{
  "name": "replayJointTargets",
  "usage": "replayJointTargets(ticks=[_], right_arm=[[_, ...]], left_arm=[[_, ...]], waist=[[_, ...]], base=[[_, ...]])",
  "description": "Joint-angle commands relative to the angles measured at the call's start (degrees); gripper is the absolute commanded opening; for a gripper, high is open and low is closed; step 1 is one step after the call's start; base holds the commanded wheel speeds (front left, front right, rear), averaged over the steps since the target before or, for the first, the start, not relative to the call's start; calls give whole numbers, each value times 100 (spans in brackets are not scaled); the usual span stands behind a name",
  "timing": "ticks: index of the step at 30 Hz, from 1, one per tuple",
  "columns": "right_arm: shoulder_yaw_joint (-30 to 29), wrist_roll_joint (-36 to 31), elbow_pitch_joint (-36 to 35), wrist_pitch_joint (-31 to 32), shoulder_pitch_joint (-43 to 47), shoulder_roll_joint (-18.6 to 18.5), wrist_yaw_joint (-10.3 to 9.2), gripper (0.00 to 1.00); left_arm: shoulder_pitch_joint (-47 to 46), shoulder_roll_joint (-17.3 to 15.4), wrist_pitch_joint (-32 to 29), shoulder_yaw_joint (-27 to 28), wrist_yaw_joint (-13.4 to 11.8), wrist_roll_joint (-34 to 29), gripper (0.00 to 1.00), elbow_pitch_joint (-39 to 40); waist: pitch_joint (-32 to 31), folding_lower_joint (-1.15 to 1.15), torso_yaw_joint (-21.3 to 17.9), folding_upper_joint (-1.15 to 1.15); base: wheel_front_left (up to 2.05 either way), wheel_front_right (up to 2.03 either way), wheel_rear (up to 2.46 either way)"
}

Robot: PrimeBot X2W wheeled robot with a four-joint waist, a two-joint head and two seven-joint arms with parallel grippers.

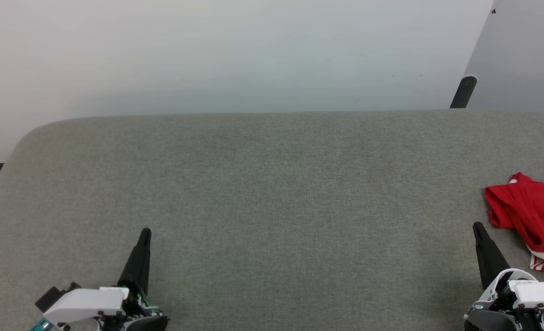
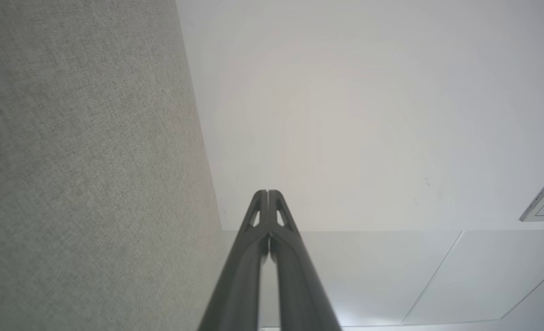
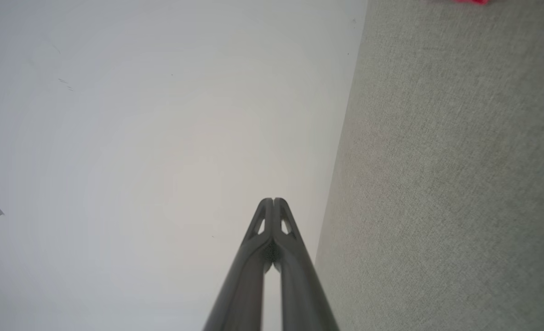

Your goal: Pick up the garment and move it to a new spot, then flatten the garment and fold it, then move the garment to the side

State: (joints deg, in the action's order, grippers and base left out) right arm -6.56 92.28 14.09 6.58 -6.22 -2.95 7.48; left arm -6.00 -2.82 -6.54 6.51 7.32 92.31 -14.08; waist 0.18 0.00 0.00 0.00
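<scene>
While garment (image 1: pixel 529 209) is lying crumpled near right gripper (image 1: pixel 477 226), it and left gripper (image 1: pixel 146 231) are being held closed, empty.

Soft, even light fills all three views, with no hard shadows; only faint shading lies on the grey cloth (image 1: pixel 272 193) near the head view's lower right corner. The white wall (image 1: pixel 235 55) looks washed out, brightest mid-frame in both wrist views, which dim toward their corners. At the right wrist view's top edge the garment (image 3: pixel 472 1) is a pinkish blur, perhaps overexposed.
</scene>
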Motion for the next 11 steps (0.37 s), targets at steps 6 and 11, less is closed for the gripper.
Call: replayJointTargets(ticks=[6, 11], right_arm=[[6, 26, 2, 6, -15, 18, 2, 0], [7, 26, 2, 6, -15, 18, 2, 0]], left_arm=[[-57, 0, -16, 11, 33, 20, 0, -4], [-57, 0, -15, 11, 33, 20, 0, -4]], waist=[[0, 0, 0, 0], [0, 0, 0, 0]], base=[[0, 0, 0], [0, 0, 0]])
